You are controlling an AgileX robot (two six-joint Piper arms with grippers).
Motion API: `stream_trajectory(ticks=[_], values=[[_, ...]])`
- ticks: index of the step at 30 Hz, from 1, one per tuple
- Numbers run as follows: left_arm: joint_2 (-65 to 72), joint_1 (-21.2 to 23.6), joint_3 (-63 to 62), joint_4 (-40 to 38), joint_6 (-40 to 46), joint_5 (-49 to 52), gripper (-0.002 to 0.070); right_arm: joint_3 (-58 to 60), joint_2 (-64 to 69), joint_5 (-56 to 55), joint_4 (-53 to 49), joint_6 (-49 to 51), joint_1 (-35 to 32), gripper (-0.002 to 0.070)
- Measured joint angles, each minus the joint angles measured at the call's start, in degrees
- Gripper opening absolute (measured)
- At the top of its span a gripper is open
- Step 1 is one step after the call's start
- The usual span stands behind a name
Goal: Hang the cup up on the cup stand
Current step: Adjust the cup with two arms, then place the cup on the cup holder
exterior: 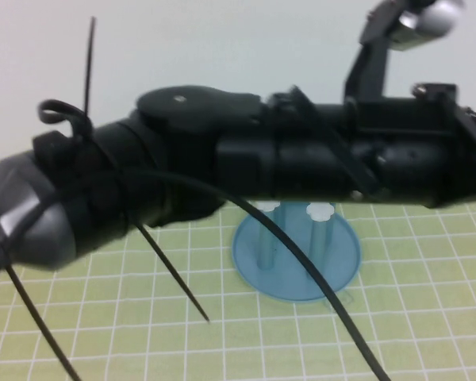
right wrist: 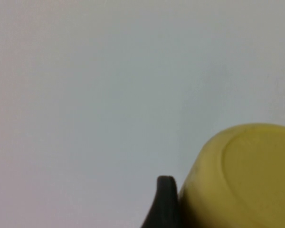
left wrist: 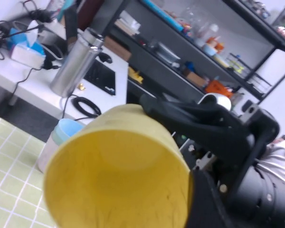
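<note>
The green gridded table [exterior: 103, 317] lies far below my two arms, which cross high and close under the raised camera and hide most of the scene; the cup stand [exterior: 289, 274] sits on the table behind them, its blue pegs bare under their white caps [exterior: 320, 211], no cup on any of them; the cup [left wrist: 114, 180] is up in the air with me, well above the stand, its open mouth facing my left wrist camera; my right gripper [left wrist: 175, 142] has it, fingers [right wrist: 165, 204] pressed against its yellow wall near the base; my left gripper is up beside the cup too, though whether it grips I cannot tell; lifting looks done, while lowering the cup mouth-down over a peg remains.
</note>
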Motion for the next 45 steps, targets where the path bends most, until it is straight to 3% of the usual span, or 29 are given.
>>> stream_trajectory(ticks=[8,10,13,17,21,30,39,45], values=[[-1.19,7.53,0.0,0.22,-3.67,5.96,0.033,0.0,0.52,-1.33,0.21,-4.61,0.0,0.0591],[-2.4,9.08,0.0,0.22,-4.03,6.09,0.026,-0.08,1.06,-1.09,0.21,-5.48,0.0,0.0591],[-4.79,11.47,0.0,0.69,-4.17,6.51,0.0096,-0.75,3.3,0.58,0.46,-8.35,0.0,0.0591],[-9.05,14.07,0.0,6.36,-6.17,5.88,0.0017,-4.32,8.54,5.79,0.41,-16.67,0.0,0.0591],[-13.13,16.13,0.0,15.28,-10.35,4.46,0.0004,-9.81,15.96,10.06,0.41,-26.03,0.0,0.0591],[-22.04,16.89,-0.03,45.06,-26.22,-1.08,-0.0001,-27.14,37.4,21.03,-0.43,-48.52,0.0,0.059],[-25.55,16.89,-0.03,57.95,-32.26,-0.87,-0.0001,-42.97,58.85,29.49,-0.99,-63.18,0.0,0.059],[-28.91,16.89,3.4,61.47,-33.65,-3.17,-0.0001,-48.74,67.6,31.72,-1.21,-69.49,0.0,0.059]])
